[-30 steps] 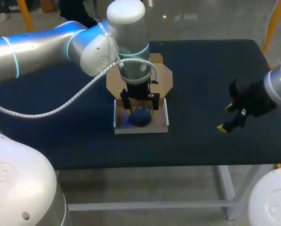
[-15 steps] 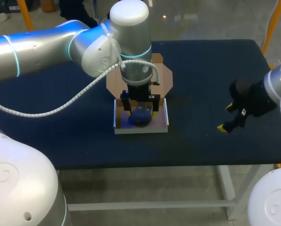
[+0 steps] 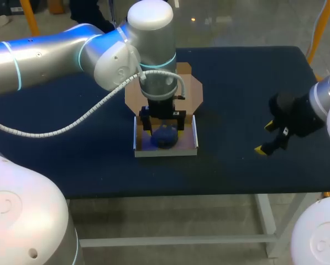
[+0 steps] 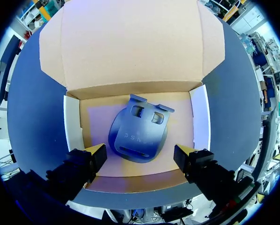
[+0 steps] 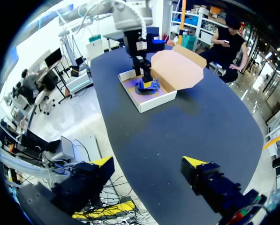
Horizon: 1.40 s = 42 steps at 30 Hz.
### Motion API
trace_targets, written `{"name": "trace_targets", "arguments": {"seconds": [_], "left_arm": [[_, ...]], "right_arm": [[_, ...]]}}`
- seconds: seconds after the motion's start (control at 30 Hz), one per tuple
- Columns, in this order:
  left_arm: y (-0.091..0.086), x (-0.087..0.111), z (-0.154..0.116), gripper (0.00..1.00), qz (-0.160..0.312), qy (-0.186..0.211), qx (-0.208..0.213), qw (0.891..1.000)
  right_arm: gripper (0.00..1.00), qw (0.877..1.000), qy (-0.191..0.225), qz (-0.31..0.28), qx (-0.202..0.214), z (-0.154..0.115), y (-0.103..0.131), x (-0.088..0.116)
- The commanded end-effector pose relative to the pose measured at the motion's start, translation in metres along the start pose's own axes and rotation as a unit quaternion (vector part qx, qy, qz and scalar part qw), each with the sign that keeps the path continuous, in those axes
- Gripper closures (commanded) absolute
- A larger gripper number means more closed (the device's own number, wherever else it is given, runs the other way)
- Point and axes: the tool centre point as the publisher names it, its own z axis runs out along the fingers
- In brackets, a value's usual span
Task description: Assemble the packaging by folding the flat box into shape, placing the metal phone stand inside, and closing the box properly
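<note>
Phone stand (image 4: 139, 136), dark blue metal, lies inside the open box (image 4: 73, 123) at mid-bench (image 3: 236, 94). The box's brown lid (image 4: 130, 42) is spread flat behind. Left jaws hang spread either side of the stand, just clear of it. Right jaws, also spread, hover well apart.

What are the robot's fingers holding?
Nothing. The left gripper hangs open above the phone stand lying in the box; the right gripper is empty.

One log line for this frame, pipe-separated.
phone stand lying in box | lid open | left gripper open over it | right gripper open, away from box
</note>
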Motion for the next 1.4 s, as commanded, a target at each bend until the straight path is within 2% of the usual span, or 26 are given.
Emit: {"name": "trace_targets", "arguments": {"seconds": [0.03,0.33,0.57,1.4], "left_arm": [[0.007,-0.008,-0.006,0.0,-0.008,0.005,0.009,1.0],[0.015,-0.006,0.005,0.0,-0.016,-0.016,0.019,1.0],[0.013,-0.002,0.012,0.0,-0.017,-0.017,0.022,0.999],[0.044,0.009,0.024,0.0,-0.045,-0.036,-0.013,0.998]], "right_arm": [[0.0,1.0,-0.001,-0.001,-0.002,-0.002,-0.002,0.002],[0.0,1.0,-0.001,-0.001,-0.002,-0.002,-0.002,0.002],[0.0,1.0,-0.001,-0.001,-0.002,-0.002,-0.002,0.002],[0.0,1.0,-0.001,-0.001,-0.002,-0.002,-0.002,0.002]]}}
